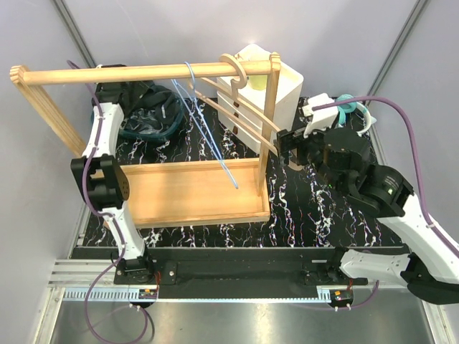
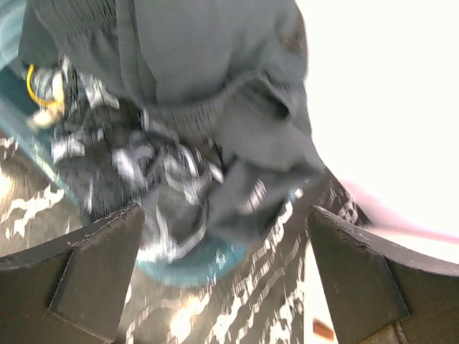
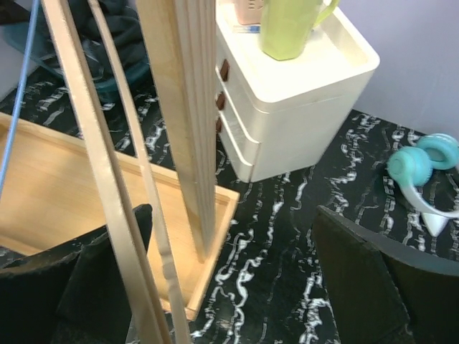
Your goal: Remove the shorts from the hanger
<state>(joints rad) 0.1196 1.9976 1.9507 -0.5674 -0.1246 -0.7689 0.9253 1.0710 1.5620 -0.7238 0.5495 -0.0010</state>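
The dark grey shorts (image 1: 147, 107) lie in a heap at the back left of the table, off any hanger. In the left wrist view the shorts (image 2: 215, 93) rest in a teal basket (image 2: 193, 269). My left gripper (image 2: 229, 287) is open and empty just in front of them; in the top view it (image 1: 107, 92) sits under the rack's bar. A bare wooden hanger (image 1: 240, 100) and a blue wire hanger (image 1: 204, 122) hang from the bar. My right gripper (image 1: 288, 142) is open by the wooden hanger's lower end (image 3: 122, 215), which crosses my left finger (image 3: 72, 287).
The wooden rack (image 1: 193, 190) has a tray base and a right post (image 3: 183, 107) just ahead of my right gripper. A white drawer unit (image 3: 287, 115) with a green cup (image 3: 287, 29) stands behind it. Teal headphones (image 3: 416, 168) lie at the right.
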